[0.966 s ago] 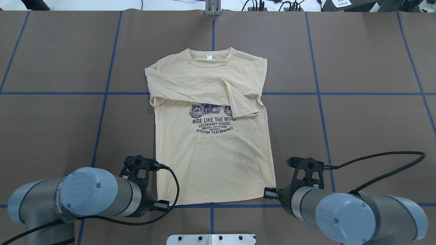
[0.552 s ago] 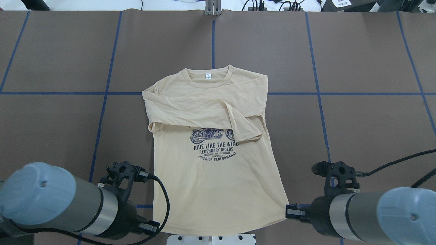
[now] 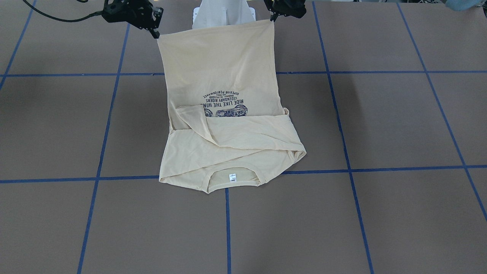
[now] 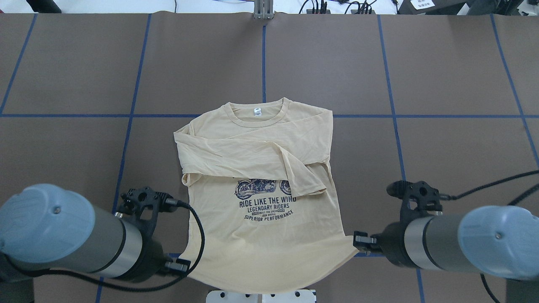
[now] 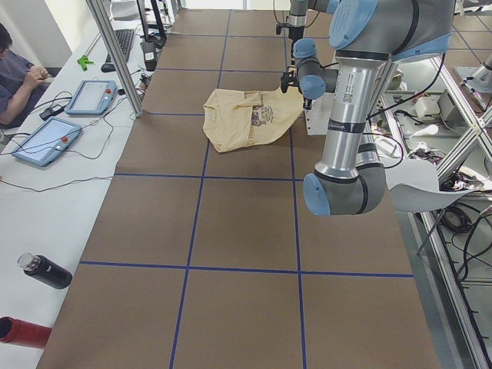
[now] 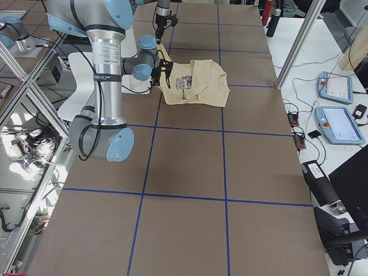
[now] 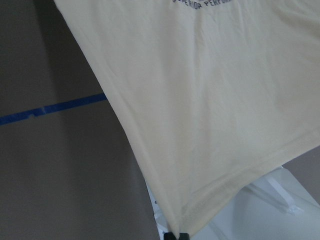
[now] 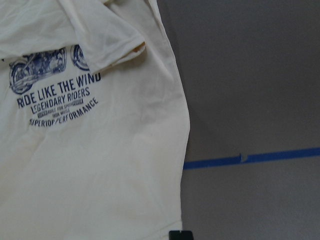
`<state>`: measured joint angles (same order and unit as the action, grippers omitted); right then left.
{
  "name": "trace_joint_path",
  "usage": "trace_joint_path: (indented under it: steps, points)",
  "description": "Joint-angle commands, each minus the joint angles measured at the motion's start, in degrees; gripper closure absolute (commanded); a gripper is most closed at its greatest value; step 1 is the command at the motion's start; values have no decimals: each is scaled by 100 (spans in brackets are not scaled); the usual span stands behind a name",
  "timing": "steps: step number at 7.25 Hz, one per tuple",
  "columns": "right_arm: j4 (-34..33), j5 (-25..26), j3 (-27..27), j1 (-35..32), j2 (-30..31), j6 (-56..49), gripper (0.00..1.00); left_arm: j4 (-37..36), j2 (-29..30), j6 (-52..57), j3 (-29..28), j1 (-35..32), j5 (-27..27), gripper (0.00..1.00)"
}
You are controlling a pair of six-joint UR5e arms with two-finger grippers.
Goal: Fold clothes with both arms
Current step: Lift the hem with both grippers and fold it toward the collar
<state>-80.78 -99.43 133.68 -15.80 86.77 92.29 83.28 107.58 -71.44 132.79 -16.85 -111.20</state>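
The T-shirt (image 4: 261, 227) lies with its long axis running straight out from the white base (image 4: 261, 295), collar far, hem raised above the base. The left gripper (image 4: 179, 266) and right gripper (image 4: 362, 243) each clamp a hem corner, either side of the base, equally near; folding likely carries the hem toward the collar.

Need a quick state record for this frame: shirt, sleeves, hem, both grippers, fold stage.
shirt: T-shirt, print side up, collar end lying on the table
sleeves: both folded across the chest
hem: raised off the table, stretched between the grippers
left gripper: shut on one hem corner
right gripper: shut on the other hem corner
fold stage: hem-to-collar fold not yet done
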Motion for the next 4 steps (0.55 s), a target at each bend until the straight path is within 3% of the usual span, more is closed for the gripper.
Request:
trace_joint_path:
  steps: [1, 3, 4]
  points:
    - [-8, -84, -649, -998, -720, -324, 100, -48, 394, 242, -377, -815, 459, 100]
    - [-8, -470, -737, -1826, -1003, -528, 100, -66, 544, 603, -394, -1564, 441, 100]
    - [-17, -472, -1077, -2021, -1395, -528, 100, -66, 553, 831, -464, -1758, 450, 100]
